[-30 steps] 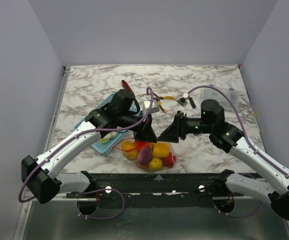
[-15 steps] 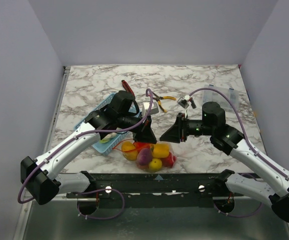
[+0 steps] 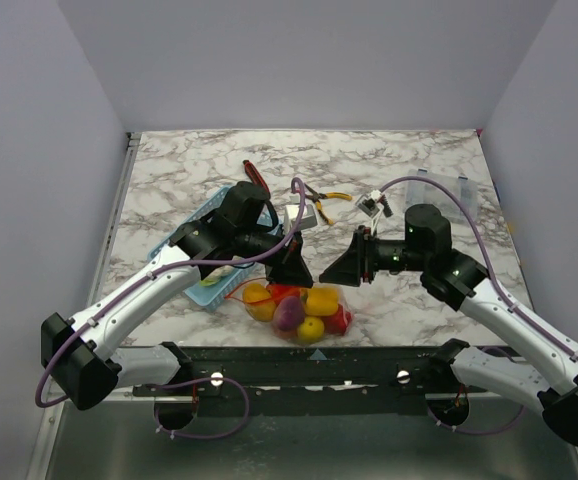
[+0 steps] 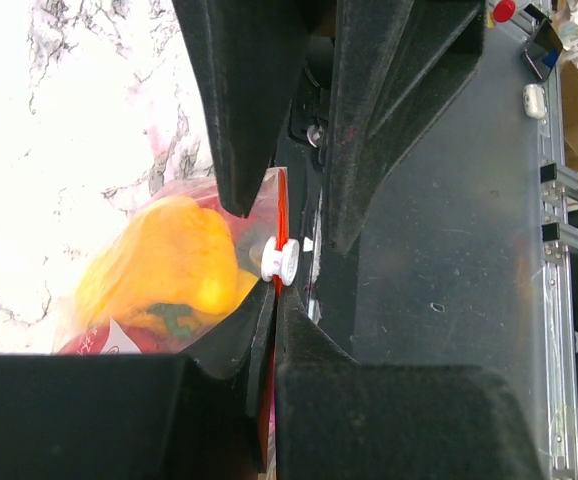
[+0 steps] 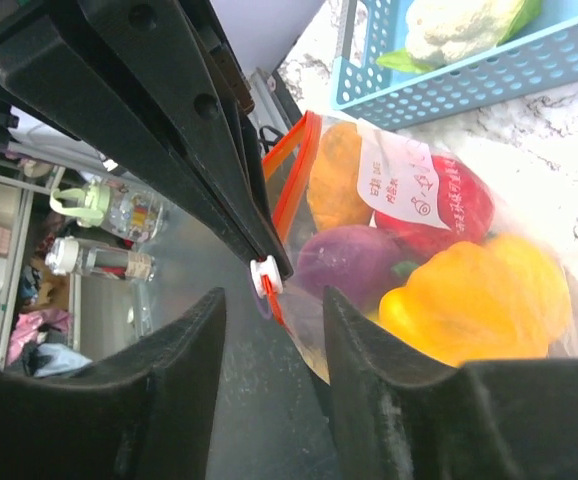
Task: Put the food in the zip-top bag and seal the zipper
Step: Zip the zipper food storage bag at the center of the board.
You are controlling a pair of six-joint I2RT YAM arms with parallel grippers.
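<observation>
Lately the right gripper (image 5: 274,295) has backed slightly toward the right of the overhead frame, jaws apart and holding nothing, the small white slider (image 5: 264,275) just ahead of them. So the seal seems not yet run, while the left gripper (image 4: 272,310) stays clamped on the thin orange-red zipper strip (image 5: 289,175). The crinkly clear zip-top bag (image 3: 294,308), full of glossy yellow, purple, red and orange toy food (image 5: 439,270), lies lower centre in the overhead frame, long axis left to right, mouth lifted toward the grippers.
</observation>
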